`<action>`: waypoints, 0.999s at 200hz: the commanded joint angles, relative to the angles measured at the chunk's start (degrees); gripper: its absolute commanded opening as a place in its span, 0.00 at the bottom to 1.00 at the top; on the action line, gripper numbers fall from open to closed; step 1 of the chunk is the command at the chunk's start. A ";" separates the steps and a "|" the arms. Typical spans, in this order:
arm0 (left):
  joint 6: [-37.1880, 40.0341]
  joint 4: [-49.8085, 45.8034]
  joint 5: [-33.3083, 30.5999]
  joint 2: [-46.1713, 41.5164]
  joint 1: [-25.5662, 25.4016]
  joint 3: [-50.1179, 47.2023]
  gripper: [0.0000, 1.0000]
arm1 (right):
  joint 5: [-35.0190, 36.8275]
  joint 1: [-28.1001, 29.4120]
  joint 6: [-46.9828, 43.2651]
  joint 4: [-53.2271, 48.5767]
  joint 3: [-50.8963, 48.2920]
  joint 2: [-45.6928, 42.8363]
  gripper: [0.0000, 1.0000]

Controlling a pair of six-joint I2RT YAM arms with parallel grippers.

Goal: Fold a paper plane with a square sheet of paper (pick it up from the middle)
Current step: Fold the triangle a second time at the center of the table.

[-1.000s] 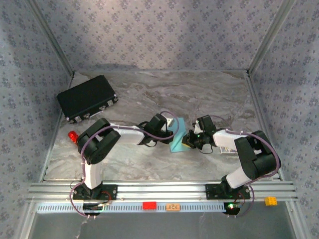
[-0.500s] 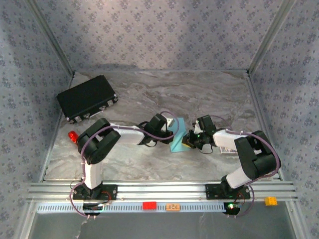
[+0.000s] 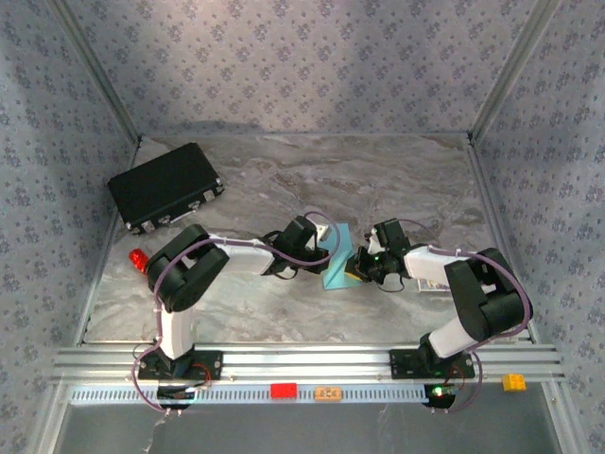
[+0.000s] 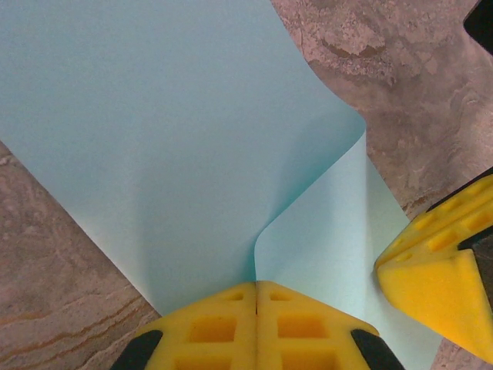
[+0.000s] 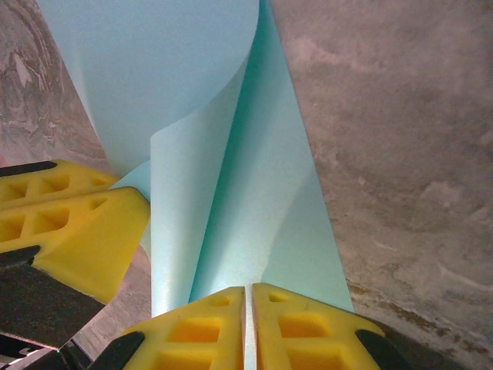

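The square sheet of paper (image 3: 337, 257) (pale cyan, unmarked) lies centrally on the table (image 3: 378, 180), one flap curled over.

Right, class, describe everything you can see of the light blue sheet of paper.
The square sheet of paper is thin, plain light cyan-blue and unmarked. It is curled over on itself in a soft bend, not pressed flat, near the middle of the marbled table. The left gripper is shut on it, and the right gripper is slightly open at the opposite side.
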 commanded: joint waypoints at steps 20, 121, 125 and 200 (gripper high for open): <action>0.58 -0.73 0.54 1.45 -0.19 0.56 0.00 | 1.16 -0.05 -0.31 -1.52 0.00 0.23 0.13; 2.79 -2.34 -0.45 -0.39 -0.05 3.55 0.00 | 1.48 -0.66 -1.02 -2.47 -0.17 -0.16 0.13; 2.80 -2.41 -0.44 -0.34 -0.06 3.48 0.00 | 1.43 -0.63 -1.02 -2.50 -0.17 -0.16 0.13; 1.73 -2.41 -0.63 -0.16 -0.04 1.97 0.00 | 1.49 -0.74 -0.86 -2.28 -0.37 -0.21 0.13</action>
